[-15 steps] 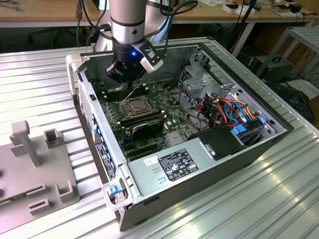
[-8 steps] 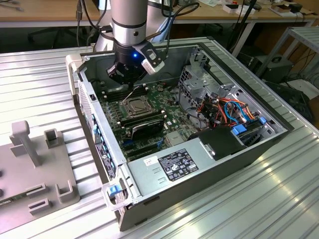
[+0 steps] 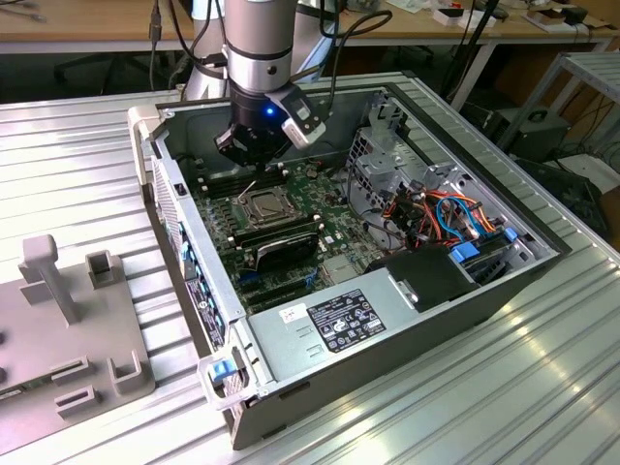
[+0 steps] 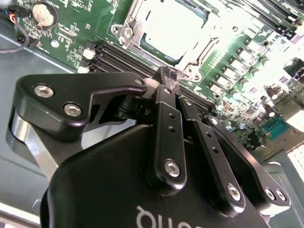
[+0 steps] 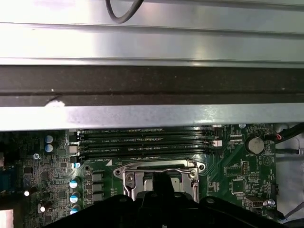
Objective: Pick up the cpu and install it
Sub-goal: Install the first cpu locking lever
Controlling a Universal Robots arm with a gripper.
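The cpu [image 4: 172, 27] shows as a pale silver-grey square lying flat inside the socket's metal frame [image 4: 124, 32] on the green motherboard. My gripper [image 4: 166, 76] hangs just above the board, between the socket's edge and the black RAM slots [image 4: 118, 59]. Its two black fingers [image 4: 164, 128] are pressed together with nothing visible between them. In the exterior view the gripper [image 3: 254, 167] sits over the far side of the socket [image 3: 263, 204] inside the open computer case. In the first wrist view the socket frame [image 5: 159, 167] lies right ahead of the gripper [image 5: 161, 186].
The case's metal wall [image 5: 152, 116] runs close beside the RAM slots [image 5: 142, 141]. A power supply [image 3: 334, 325] fills the near end of the case, and a drive cage with orange and blue cables [image 3: 441, 208] stands on the exterior view's right. A grey fixture [image 3: 68, 320] sits outside on the ribbed table.
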